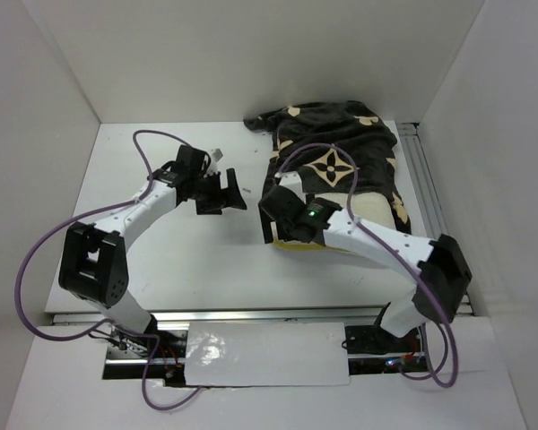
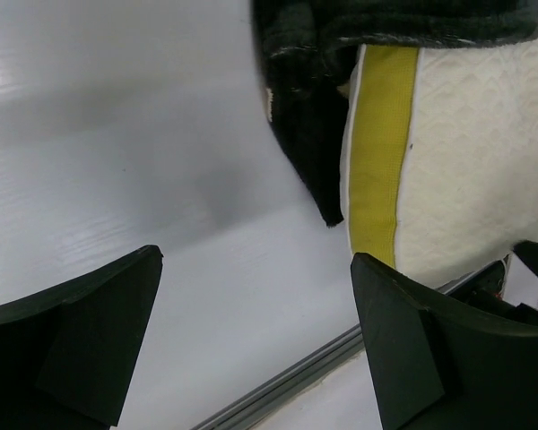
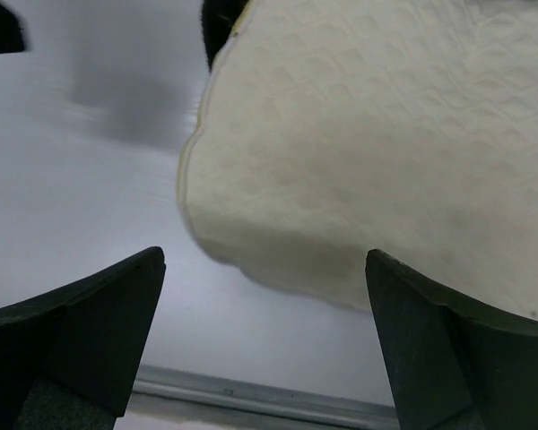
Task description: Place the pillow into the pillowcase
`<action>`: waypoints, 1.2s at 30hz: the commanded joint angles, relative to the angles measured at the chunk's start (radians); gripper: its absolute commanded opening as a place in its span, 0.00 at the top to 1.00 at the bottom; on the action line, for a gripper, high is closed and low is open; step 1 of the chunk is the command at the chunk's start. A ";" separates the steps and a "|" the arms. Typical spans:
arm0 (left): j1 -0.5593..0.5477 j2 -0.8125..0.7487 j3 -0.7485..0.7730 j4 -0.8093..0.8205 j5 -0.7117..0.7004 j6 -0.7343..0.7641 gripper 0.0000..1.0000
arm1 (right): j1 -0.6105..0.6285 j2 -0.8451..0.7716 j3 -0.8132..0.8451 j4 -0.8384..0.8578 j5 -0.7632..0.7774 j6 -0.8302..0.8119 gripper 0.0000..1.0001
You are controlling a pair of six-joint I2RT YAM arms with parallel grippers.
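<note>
Bright, even light; soft shadows

1. Bare table [image 1: 188, 260] lies open on the left and along the near edge.
2. The pillow [image 1: 374, 208] and pillowcase [image 1: 341, 152] block the far right corner.
3. The right arm [image 1: 377, 237] crosses the pillow's near edge.
4. Walls [image 1: 36, 134] hem both sides.

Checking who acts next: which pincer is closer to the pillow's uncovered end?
The right pincer: the cream corner of the pillow lies just ahead of its open jaws. The left pincer sits off to the side, over the table.
</note>
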 commanded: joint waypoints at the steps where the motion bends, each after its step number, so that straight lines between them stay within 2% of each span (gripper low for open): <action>1: 0.036 -0.045 -0.033 0.058 0.043 -0.001 0.00 | -0.010 0.065 -0.060 0.088 0.075 0.088 0.00; 3: 0.059 -0.055 -0.053 0.058 0.055 -0.001 0.00 | -0.055 0.106 -0.141 0.203 0.047 0.079 0.00; 5: 0.069 -0.055 -0.054 0.058 0.055 -0.001 0.00 | -0.101 0.158 -0.178 0.299 -0.046 0.070 0.00; 8: 0.069 -0.055 -0.063 0.067 0.055 0.008 0.00 | -0.142 0.203 -0.219 0.336 -0.059 0.069 0.00; 10: 0.069 -0.045 -0.063 0.067 0.055 0.008 0.00 | -0.142 0.212 -0.241 0.359 -0.001 0.069 0.15; 11: 0.060 -0.045 -0.063 0.067 0.055 0.008 0.00 | -0.142 0.212 -0.241 0.369 0.013 0.069 0.27; 12: 0.059 -0.034 -0.063 0.067 0.055 0.008 0.00 | -0.142 0.198 -0.252 0.388 0.013 0.059 0.48; 13: 0.059 -0.034 -0.063 0.067 0.046 0.008 0.00 | -0.151 0.189 -0.252 0.389 0.013 0.059 0.87; 14: 0.047 -0.025 -0.052 0.067 0.037 0.019 0.00 | -0.151 0.177 -0.252 0.404 0.013 0.059 1.00; 18: 0.003 0.020 -0.011 0.076 -0.012 0.029 0.00 | -0.151 0.094 -0.210 0.372 -0.023 0.005 1.00; 20: -0.055 0.053 0.037 0.076 -0.069 0.029 0.00 | -0.162 0.008 -0.166 0.361 -0.037 -0.035 1.00; 25: -0.118 0.220 0.127 0.102 -0.031 0.039 0.00 | -0.210 -0.130 -0.056 0.283 -0.037 -0.107 1.00; 28: -0.128 0.270 0.163 0.133 -0.003 0.039 0.00 | -0.239 -0.148 -0.043 0.264 -0.077 -0.127 1.00; 33: -0.169 0.330 0.204 0.184 -0.052 0.039 0.00 | -0.276 -0.170 -0.031 0.286 -0.163 -0.136 1.00; 36: -0.169 0.354 0.204 0.268 0.050 0.039 0.00 | -0.303 -0.179 -0.040 0.297 -0.195 -0.136 1.00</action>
